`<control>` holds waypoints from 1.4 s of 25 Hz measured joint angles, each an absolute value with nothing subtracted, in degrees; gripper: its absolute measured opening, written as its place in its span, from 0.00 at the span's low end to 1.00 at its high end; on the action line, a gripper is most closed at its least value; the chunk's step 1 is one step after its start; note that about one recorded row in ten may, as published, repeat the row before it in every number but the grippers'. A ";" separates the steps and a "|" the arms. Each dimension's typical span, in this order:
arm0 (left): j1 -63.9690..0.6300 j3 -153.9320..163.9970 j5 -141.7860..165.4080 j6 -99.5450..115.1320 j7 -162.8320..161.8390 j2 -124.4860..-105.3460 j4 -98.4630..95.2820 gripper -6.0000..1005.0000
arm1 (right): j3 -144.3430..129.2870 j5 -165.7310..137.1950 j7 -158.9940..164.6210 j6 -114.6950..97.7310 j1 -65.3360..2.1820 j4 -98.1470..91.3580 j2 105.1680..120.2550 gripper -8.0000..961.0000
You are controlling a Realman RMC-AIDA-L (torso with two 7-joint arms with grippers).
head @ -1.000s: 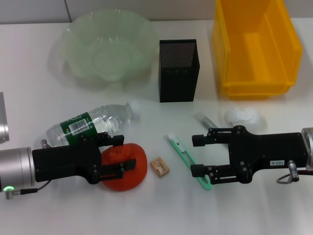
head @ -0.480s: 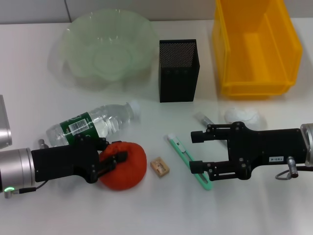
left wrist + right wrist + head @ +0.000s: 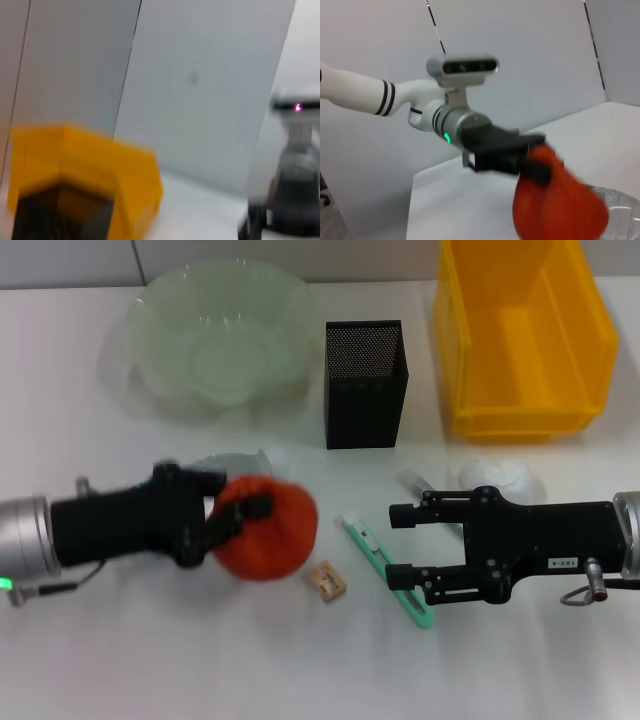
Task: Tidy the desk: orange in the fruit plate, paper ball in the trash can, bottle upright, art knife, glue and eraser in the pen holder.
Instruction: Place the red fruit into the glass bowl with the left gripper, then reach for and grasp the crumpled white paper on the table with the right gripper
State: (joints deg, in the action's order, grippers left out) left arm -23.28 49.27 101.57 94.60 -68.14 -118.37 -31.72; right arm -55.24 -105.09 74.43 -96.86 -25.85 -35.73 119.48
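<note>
Nothing is put away yet, as far as I can see: 0 of the 6 jobs look finished. On the left, the left gripper point(image 3: 232, 518) has its fingers closed on the orange point(image 3: 265, 527) and holds it above the tabletop point(image 3: 150, 660), short of the empty fruit plate point(image 3: 150, 315). The bottle point(image 3: 240, 462) lies on its side behind the fruit, mostly hidden. The eraser point(image 3: 327, 581) and art knife point(image 3: 385, 567) lie on the tabletop, the pen holder point(image 3: 365, 385) beyond them. The right gripper point(image 3: 400, 543) reaches in level, fingers spread wide, one over the knife, gripping nothing. The glue point(image 3: 413, 481) and paper ball point(image 3: 495, 478) lie before the trash can point(image 3: 525, 335).
</note>
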 joint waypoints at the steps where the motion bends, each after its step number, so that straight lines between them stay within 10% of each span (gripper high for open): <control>1: -23.82 49.26 99.52 95.56 -68.40 -118.31 -32.28 0.18 | -55.25 -104.96 74.43 -96.87 -25.81 -35.72 119.47 0.77; 30: -41.42 56.01 92.45 41.32 -71.26 -119.13 -30.63 0.09 | -55.73 -99.57 70.68 -98.17 -25.33 -28.14 119.62 0.76; 35: -40.93 56.04 91.80 40.34 -71.23 -118.98 -30.59 0.27 | -55.72 -99.57 70.66 -98.17 -25.56 -28.12 119.62 0.76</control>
State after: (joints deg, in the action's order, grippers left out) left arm -40.93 56.04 91.80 40.34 -71.23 -118.98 -30.59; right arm -55.72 -99.57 70.66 -98.17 -25.56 -28.12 119.62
